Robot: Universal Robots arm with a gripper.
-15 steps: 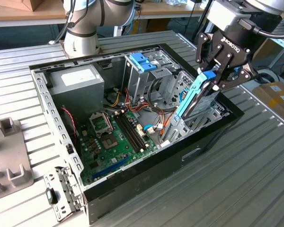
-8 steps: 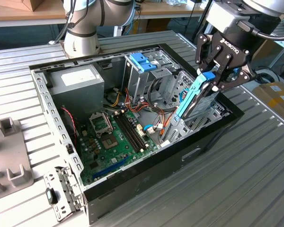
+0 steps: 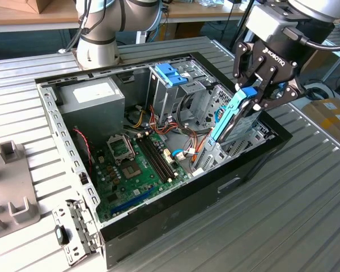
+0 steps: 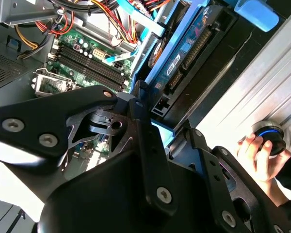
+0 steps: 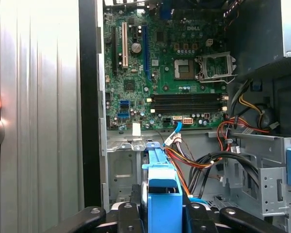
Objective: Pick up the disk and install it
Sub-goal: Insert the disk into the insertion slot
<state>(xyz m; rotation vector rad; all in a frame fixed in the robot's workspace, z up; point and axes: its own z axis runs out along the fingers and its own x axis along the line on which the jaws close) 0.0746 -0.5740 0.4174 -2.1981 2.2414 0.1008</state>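
Note:
The disk, a dark drive framed by a light-blue carrier rail, hangs tilted over the drive bay at the exterior view's right end of the open computer case. Its lower end reaches down into the bay's metal frame. My gripper is shut on the rail's upper end. In the first wrist view the light-blue rail stands between my fingers, below the motherboard. The second wrist view shows the disk's circuit side beyond a black finger.
A deeper-blue latch on a silver cage stands inside the case near the power supply. Cables cross the middle. A person's hand rests on a round device beside the case. Grey fixtures lie at the exterior view's left.

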